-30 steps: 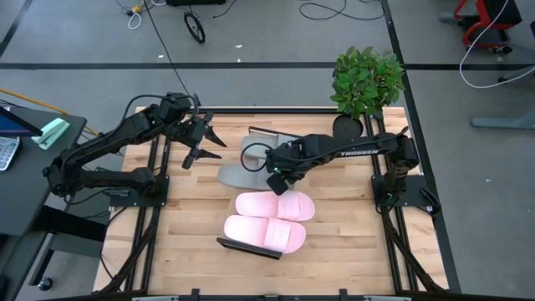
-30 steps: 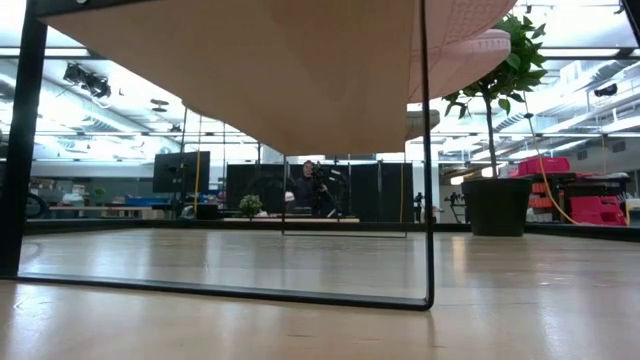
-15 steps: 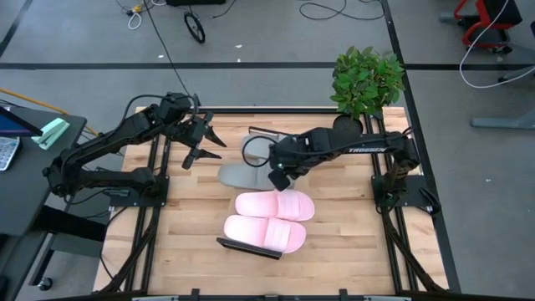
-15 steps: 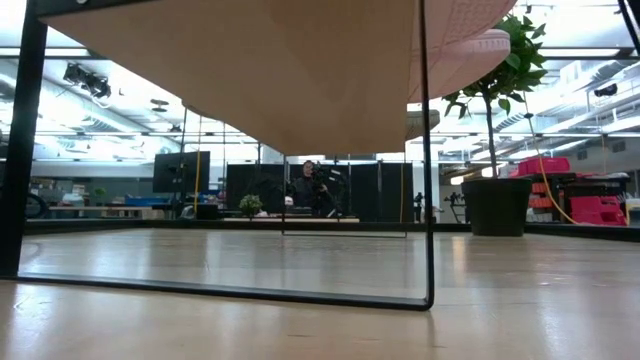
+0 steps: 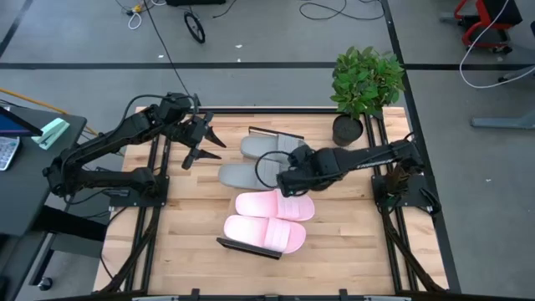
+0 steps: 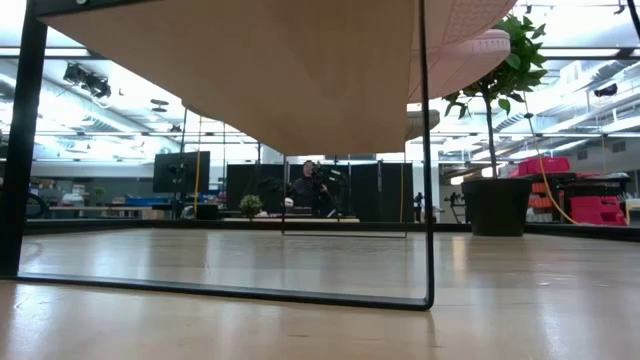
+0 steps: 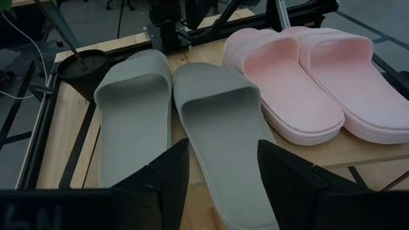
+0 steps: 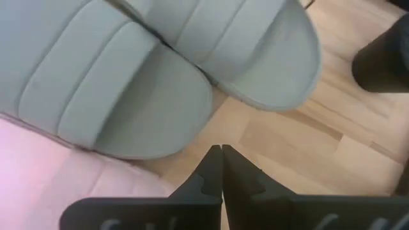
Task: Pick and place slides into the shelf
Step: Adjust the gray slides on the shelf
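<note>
Four slides on shelf [image 5: 247, 246] plank top, table centre, side by side, long axes across table. Grey pair [image 5: 266, 148] [image 5: 244, 176] toward 12 o'clock, pink pair [image 5: 276, 205] [image 5: 264, 233] toward 6; heels toward 9, toes toward 3. Right gripper [image 5: 288, 180] raised at toe ends between near grey and pink, fingers pressed together, empty. Left gripper [image 5: 209, 146] at 10 o'clock, raised, fingers spread, empty. Potted plant [image 5: 364, 84] at 1 o'clock corner. No legible writing.

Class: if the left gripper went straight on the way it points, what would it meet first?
Probably the nearer grey slide: it lies dead ahead between the open left gripper's fingers, though depth is unclear.
</note>
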Available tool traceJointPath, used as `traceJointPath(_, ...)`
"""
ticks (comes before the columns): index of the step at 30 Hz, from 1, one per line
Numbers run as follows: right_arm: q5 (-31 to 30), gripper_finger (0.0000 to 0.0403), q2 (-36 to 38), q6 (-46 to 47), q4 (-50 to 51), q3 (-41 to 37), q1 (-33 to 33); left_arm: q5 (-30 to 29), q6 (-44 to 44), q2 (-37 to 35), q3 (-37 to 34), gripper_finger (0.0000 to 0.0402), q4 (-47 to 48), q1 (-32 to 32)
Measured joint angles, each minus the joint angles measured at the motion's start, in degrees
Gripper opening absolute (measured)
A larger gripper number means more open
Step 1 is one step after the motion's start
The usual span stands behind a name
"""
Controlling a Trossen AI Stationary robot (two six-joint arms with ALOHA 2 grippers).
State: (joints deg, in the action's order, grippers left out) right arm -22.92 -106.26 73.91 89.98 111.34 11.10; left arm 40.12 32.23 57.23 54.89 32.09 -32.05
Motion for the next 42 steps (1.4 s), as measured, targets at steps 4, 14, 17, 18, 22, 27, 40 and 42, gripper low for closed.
traceJointPath(4, -4.1, 0.0004, 0.0, 7.5, 0.0, -2.7, 2.4, 0.0, 0.0, 0.0, 0.0, 0.0190, 0.2, 0.0)
traceJointPath(14, -6.0, 0.0002, 5.4, 28.4, -2.0, -16.9, 6.2, 0.0, 1.0, 0.0, 0.0, 0.0190, 0.3, 0.0)
traceJointPath(17, -7.5, 0.0002, 13.7, 33.7, -8.0, -24.4, 8.1, 0.0, 1.2, 0.0, 0.0, 0.0190, 0.4, 0.0)
traceJointPath(18, -8.9, 0.0002, 17.1, 35.2, -11.3, -27.8, 9.1, 0.0, 1.2, 0.0, 0.0, 0.0190, 0.5, 0.0)
traceJointPath(22, -15.6, 0.0002, 29.5, 39.2, -31.4, -44.1, 12.2, 0.0, 1.2, 0.0, 0.0, 0.0190, 0.4, 0.0)
traceJointPath(27, -16.7, 0.0006, 40.1, 37.8, -62.9, -66.8, 11.3, 0.0, 1.4, 0.0, 0.0, 0.0190, 0.4, 0.0)
traceJointPath(40, -4.9, 0.0049, 48.3, 19.5, -93.6, -82.4, -1.0, 0.0, 0.9, 0.0, 0.0, 0.0189, -0.1, 0.0)
traceJointPath(42, -0.7, 0.0068, 47.4, 17.7, -93.4, -81.4, -3.4, 0.1, -0.1, 0.0, 0.0, 0.0190, -0.7, 0.0)
